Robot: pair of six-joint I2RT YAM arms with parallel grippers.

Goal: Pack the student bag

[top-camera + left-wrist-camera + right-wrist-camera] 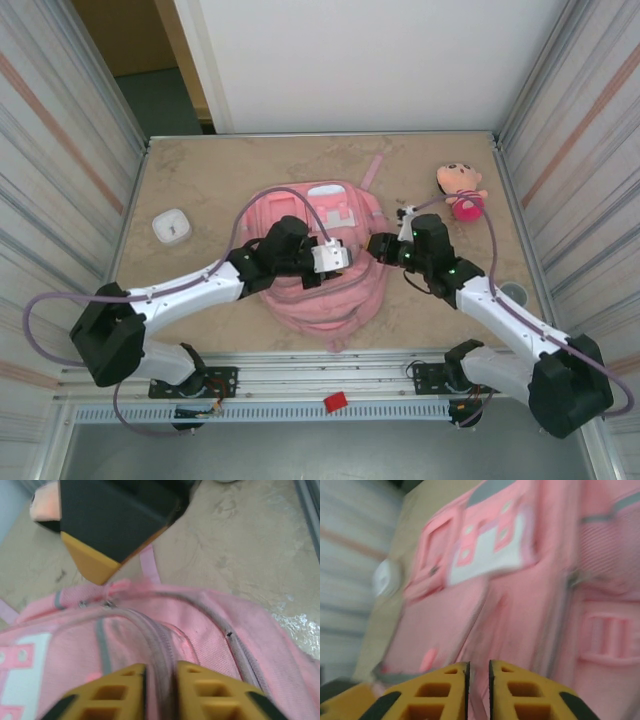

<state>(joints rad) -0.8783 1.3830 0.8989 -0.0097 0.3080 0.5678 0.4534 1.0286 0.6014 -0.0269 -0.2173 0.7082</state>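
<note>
Student bag [330,295] lies flat at mid-table, top end pointing toward the arm bases, with both arms reaching in over its middle. Left gripper [161,690]: fingers a narrow slot apart with a zip seam ridge running into the slot; can't tell if it's pinching or has just let go. Right gripper [478,690]: same narrow slot, pink fabric behind it, the view is smeared, can't tell either. Doll [460,190] sits well apart at the far right, small white case [172,227] well apart at the left. Risks as I read them: the two grippers sit nose to nose over the bag (the right one's housing looms close in the left wrist view), so any inward move could knock them together. Soft fabric caught in a slot would drag the whole bag on retreat. I see no open mouth yet, so packing looks barely started. Enclosure: ribbed side panels [60,150], white back panel [380,60]. Tabletop [200,170] is mottled beige, smooth-looking, so the bag probably slides easily.
</note>
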